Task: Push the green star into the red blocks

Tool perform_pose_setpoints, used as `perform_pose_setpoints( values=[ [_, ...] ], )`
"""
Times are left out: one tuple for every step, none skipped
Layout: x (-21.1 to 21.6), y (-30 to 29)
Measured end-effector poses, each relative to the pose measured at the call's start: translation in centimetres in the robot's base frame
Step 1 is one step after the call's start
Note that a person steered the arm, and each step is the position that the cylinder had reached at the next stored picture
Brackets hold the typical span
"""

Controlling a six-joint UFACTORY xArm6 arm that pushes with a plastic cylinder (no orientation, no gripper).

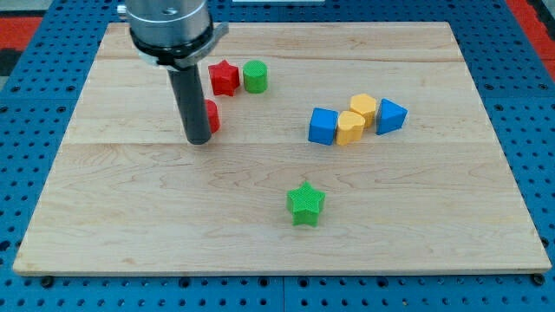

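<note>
Green star (305,204) lay alone low on table (130,217), well apart from red star (224,77). Tip (199,139) touched half-hidden red block (211,115), shape unclear; no jaws fitted.

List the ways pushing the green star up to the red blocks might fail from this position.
1. My tip sits against the red block half hidden behind the rod, far from the green star; moving off carelessly may knock that block away.
2. The green cylinder sits close to the red star, so a hard push may scatter both.
3. The star's points may make it spin off my tip, possibly toward the blue and yellow blocks.
</note>
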State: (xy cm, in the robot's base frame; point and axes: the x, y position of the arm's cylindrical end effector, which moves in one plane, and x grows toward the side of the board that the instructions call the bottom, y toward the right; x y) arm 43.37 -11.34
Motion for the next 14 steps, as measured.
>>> perform_pose_setpoints(
  values=[
    [-3.2, 0.0],
    [-5.7, 0.9],
    [-2.7, 2.6],
    [2.1, 8.5],
    [5.4, 12.1],
    [6.3, 23.3],
    [13.6, 25.3],
    [15.9, 18.0],
    [13.9, 13.5],
    [10.6, 12.2],
    [10.5, 12.7],
    [10.2, 16.2],
    [10.2, 18.3],
    [9.7, 17.6]
  ],
)
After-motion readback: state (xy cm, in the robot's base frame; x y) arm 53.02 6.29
